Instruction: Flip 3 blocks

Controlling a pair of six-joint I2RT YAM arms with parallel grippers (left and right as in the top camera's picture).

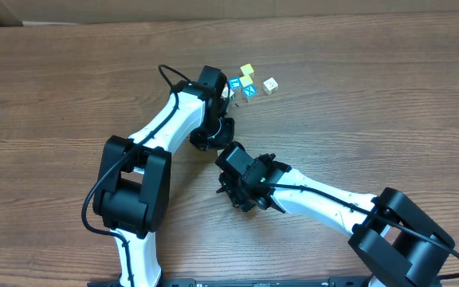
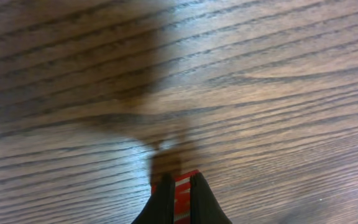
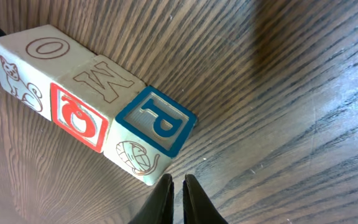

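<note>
Wood-grain table (image 1: pixel 70 80). Left arm (image 1: pixel 166 119) and right arm (image 1: pixel 317 199) converge mid-frame overhead. Three blocks (image 3: pixel 95 93) touching in slanted row, upper left of right wrist view; tops read O, M, blue P. Right gripper (image 3: pixel 178 182) just below P end, fingers almost together, empty. Left gripper (image 2: pixel 180 180) pinched tight; red-white patch (image 2: pixel 181 190) between tips, cannot tell what.

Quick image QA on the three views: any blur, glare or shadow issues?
Overhead: evenly lit and sharp, though the loose cubes are tiny. Left wrist: soft focus on the table grain, with a broad dark shadow at upper left. Right wrist: crisp on the row of three blocks, bright glare on the wood at right, a shadow at upper right.
</note>
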